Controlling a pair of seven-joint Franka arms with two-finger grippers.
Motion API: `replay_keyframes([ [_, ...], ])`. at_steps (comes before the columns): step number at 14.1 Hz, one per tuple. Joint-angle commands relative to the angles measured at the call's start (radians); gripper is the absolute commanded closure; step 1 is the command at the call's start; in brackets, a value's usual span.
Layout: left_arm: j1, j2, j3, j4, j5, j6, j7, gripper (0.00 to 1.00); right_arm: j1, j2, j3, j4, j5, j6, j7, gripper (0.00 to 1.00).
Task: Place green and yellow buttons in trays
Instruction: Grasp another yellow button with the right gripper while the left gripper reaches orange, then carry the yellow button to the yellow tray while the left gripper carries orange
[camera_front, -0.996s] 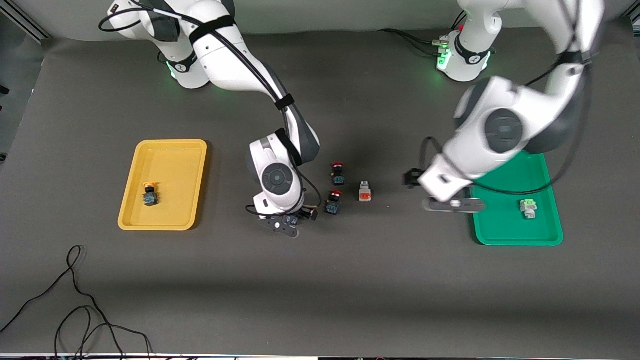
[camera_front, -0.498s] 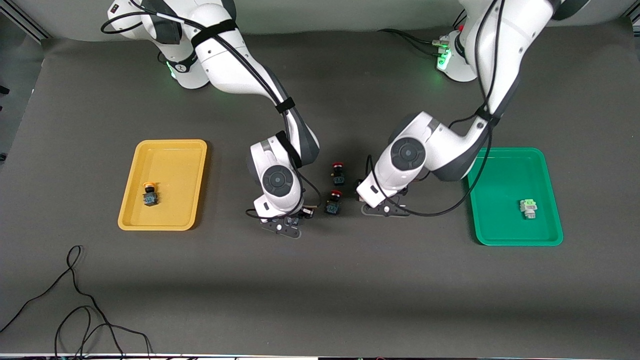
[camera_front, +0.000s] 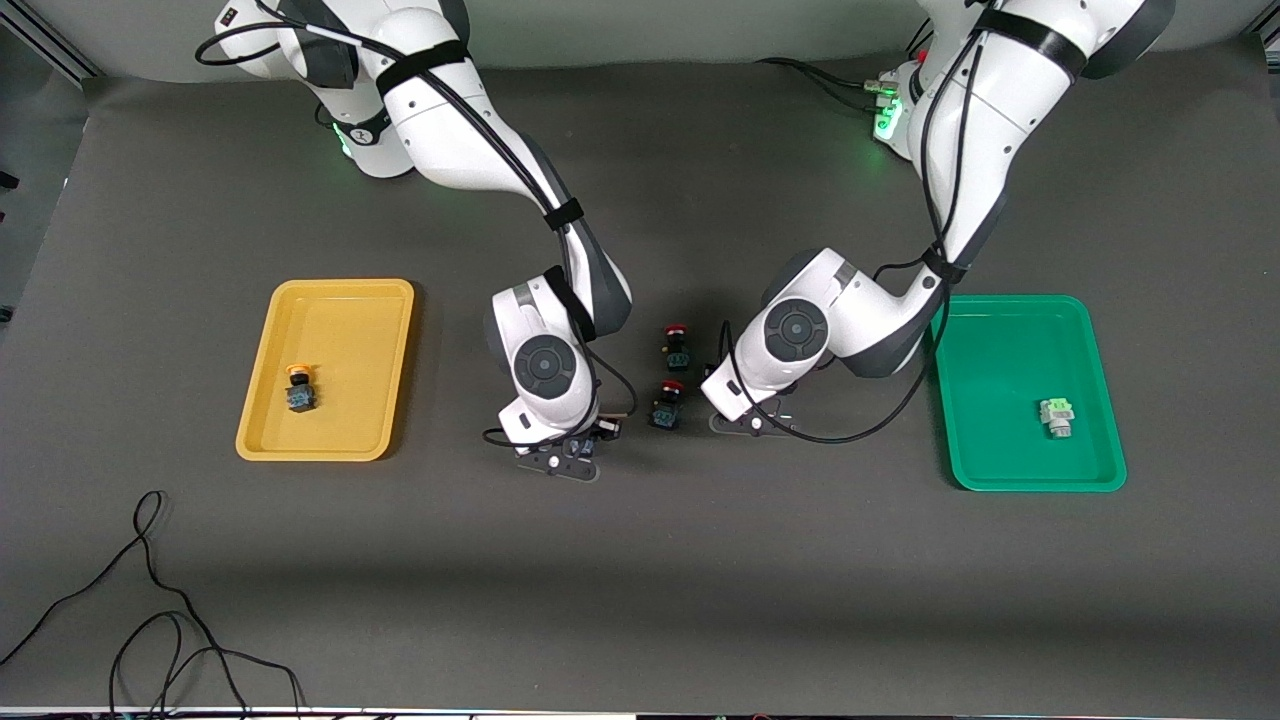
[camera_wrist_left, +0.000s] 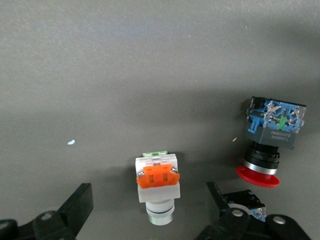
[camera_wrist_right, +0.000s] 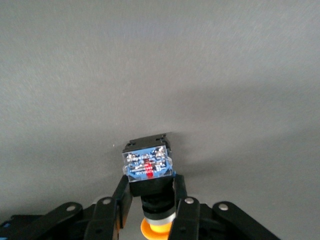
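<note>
Now, right claw (camera_wrist_right: 150, 197): pinching a yellow-capped button (camera_wrist_right: 149, 172) on the tabletop (camera_front: 640, 560).
Left claw (camera_wrist_left: 150, 210): spread around a grey-white button (camera_wrist_left: 157, 187), untouched.

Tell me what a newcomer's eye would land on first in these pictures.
The two bright trays stand out: the yellow tray at the right arm's end, holding one yellow-capped button, and the green tray at the left arm's end, holding a grey-white button. Mid-table both arms stoop low: the right claw is shut on a second yellow-capped button, while the left claw hangs open around an orange-faced grey-white button, beside a red-capped button.
</note>
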Motion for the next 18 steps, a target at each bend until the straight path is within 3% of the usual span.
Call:
replay_keyframes([
  [1, -0.037, 0.026, 0.027, 0.011, 0.022, 0.032, -0.034, 0.0, -0.002, -0.105, -0.023, -0.009, -0.018, -0.11, -0.025, 0.66],
  [3, -0.075, 0.031, 0.064, 0.008, 0.022, 0.044, -0.034, 0.02, -0.002, -0.18, -0.043, -0.01, -0.018, -0.193, -0.085, 0.66],
  [5, -0.118, 0.034, 0.109, 0.009, 0.022, 0.053, -0.034, 0.21, -0.002, -0.248, -0.093, -0.015, -0.02, -0.3, -0.177, 0.66],
  [6, -0.124, 0.035, 0.121, 0.009, 0.022, 0.055, -0.031, 0.24, -0.001, -0.277, -0.127, -0.028, -0.024, -0.346, -0.262, 0.66],
  [7, -0.124, 0.037, 0.121, 0.008, 0.024, 0.058, -0.03, 0.43, 0.01, -0.306, -0.18, -0.062, -0.035, -0.36, -0.36, 0.66],
  [8, -0.124, 0.037, 0.121, 0.008, 0.024, 0.056, -0.031, 0.97, 0.016, -0.355, -0.223, -0.123, -0.05, -0.359, -0.469, 0.66],
  [12, -0.117, 0.025, 0.123, 0.011, 0.022, 0.041, -0.031, 1.0, 0.016, -0.587, -0.345, -0.427, -0.157, -0.293, -0.751, 0.66],
  [14, -0.111, -0.021, 0.123, 0.011, 0.013, 0.012, -0.039, 1.0, 0.016, -0.688, -0.392, -0.597, -0.216, -0.169, -0.826, 0.66],
  [16, -0.074, -0.093, 0.121, 0.014, 0.008, -0.094, -0.037, 1.0, 0.011, -0.722, -0.44, -0.764, -0.218, -0.013, -0.899, 0.66],
  [18, -0.036, -0.193, 0.118, 0.014, 0.005, -0.181, -0.033, 1.0, -0.004, -0.702, -0.445, -0.899, -0.202, 0.196, -0.987, 0.66],
])
